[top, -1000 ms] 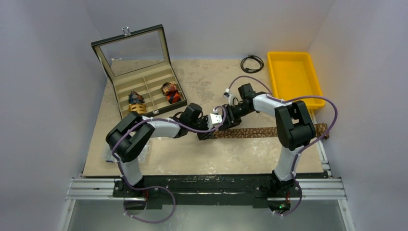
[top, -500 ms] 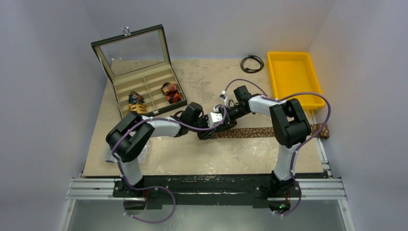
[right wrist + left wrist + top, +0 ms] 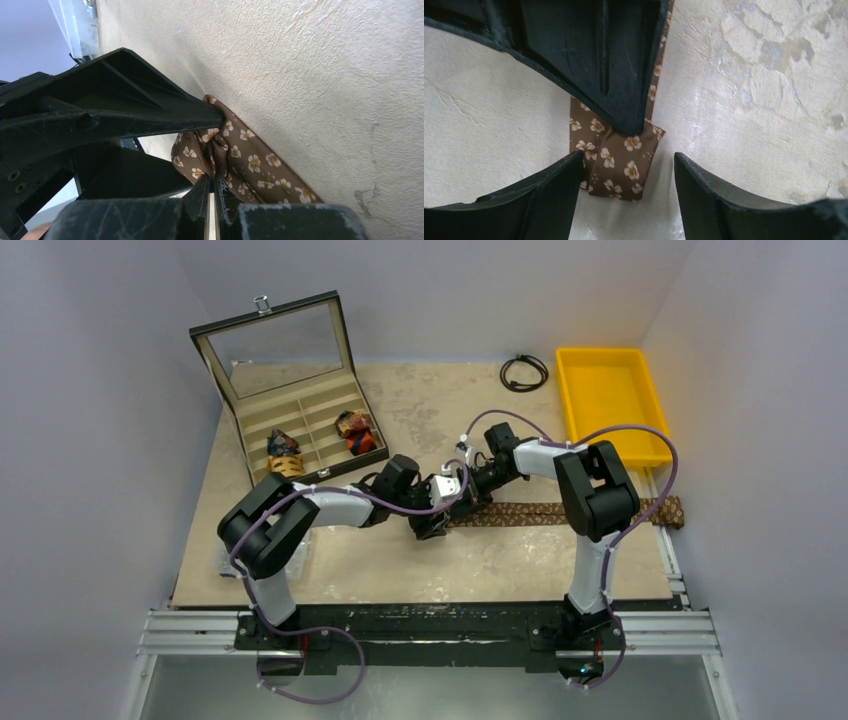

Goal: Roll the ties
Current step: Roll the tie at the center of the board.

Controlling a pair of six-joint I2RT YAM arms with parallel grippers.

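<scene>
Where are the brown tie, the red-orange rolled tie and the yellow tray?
brown tie [image 3: 515, 514], top view, flat middle stretch
red-orange rolled tie [image 3: 357, 433], top view, coil top
yellow tray [image 3: 605, 400], top view, bare floor

A brown tie [image 3: 520, 512] [image 3: 616, 160] [image 3: 250, 160] with small pale flowers is laid flat in a long strip to the right of the open box [image 3: 300, 400], its nearer end bunched into a fold. Inside the box, a dark patterned tie, a yellow-orange striped tie [image 3: 283, 452] and a red-orange and black tie [image 3: 356, 432] are kept rolled in separate compartments.
</scene>
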